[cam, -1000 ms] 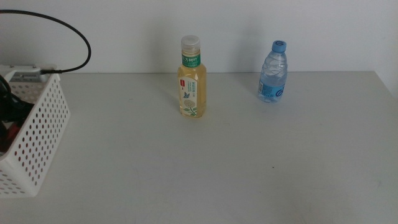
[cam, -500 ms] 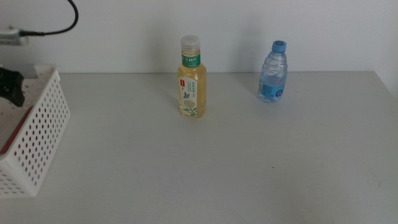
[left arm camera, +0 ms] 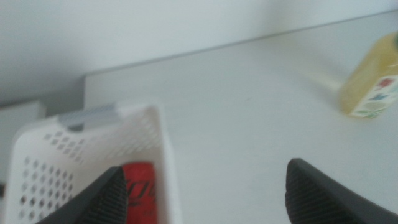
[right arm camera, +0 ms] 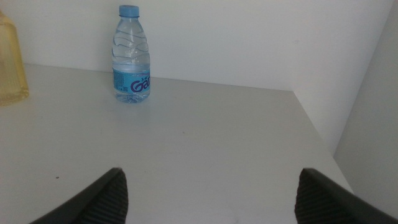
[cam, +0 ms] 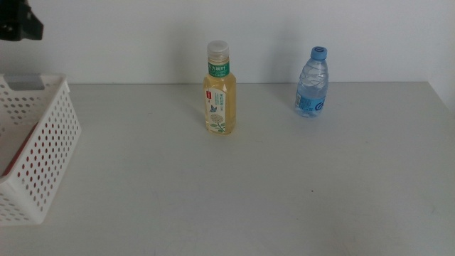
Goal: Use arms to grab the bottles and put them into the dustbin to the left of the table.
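The white perforated dustbin (cam: 44, 153) stands at the table's left edge, and the red can (cam: 15, 154) lies inside it. The left wrist view shows the dustbin (left arm camera: 62, 155) with the can (left arm camera: 138, 191) in it. My left gripper (cam: 18, 21) hangs high above the dustbin's far end, open and empty (left arm camera: 208, 186). The yellow-tea bottle (cam: 218, 89) stands upright mid-table, and it also shows in the left wrist view (left arm camera: 373, 84). The blue-capped water bottle (cam: 312, 82) stands upright at the back right. My right gripper (right arm camera: 211, 193) is open and empty, well short of the water bottle (right arm camera: 130, 56), and is out of the middle view.
The light-grey table (cam: 249, 192) is backed by a white wall. Its right edge shows in the right wrist view (right arm camera: 317, 137). The tea bottle's side shows at the edge of the right wrist view (right arm camera: 9, 68).
My left gripper has risen from inside the dustbin to high above it. Its white housing and black cable have left the middle view. The bottles have not moved.
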Motion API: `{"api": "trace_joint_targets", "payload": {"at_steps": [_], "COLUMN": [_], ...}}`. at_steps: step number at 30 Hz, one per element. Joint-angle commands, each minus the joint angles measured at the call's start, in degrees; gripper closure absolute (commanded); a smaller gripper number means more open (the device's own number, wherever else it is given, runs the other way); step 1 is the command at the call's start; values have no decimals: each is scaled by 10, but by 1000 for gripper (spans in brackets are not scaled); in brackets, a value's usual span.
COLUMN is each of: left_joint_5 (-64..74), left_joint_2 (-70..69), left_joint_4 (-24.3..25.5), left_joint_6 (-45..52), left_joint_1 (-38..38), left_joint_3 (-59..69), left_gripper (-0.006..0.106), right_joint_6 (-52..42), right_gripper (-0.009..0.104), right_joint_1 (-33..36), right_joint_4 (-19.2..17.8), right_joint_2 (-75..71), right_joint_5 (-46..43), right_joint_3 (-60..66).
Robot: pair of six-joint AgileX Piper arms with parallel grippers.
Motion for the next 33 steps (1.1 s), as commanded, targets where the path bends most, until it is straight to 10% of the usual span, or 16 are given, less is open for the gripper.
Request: {"api": "trace_joint_targets", "payload": {"at_steps": [1, 10, 22, 33], "left_joint_5": [-71, -216, -781, -803], "left_joint_2": [-48, -111, -156, -156], "left_joint_4": [-5, -11, 93, 122], "left_joint_6": [-5, -12, -197, -274], "left_joint_1": [-39, -161, -272, -269], "left_joint_3": [11, 144, 537, 608], "left_gripper": [16, 16, 16, 16], "right_joint_6": [-3, -3, -3, -3], "right_gripper": [1, 1, 1, 1], "right_joint_1": [-1, -1, -1, -1], "right_joint_4": [-5, -5, -5, -5], "right_joint_2": [-12, -12, -12, -12], "right_joint_5": [-45, -45, -45, -45], "right_joint_3": [-6, -6, -6, -6]}}
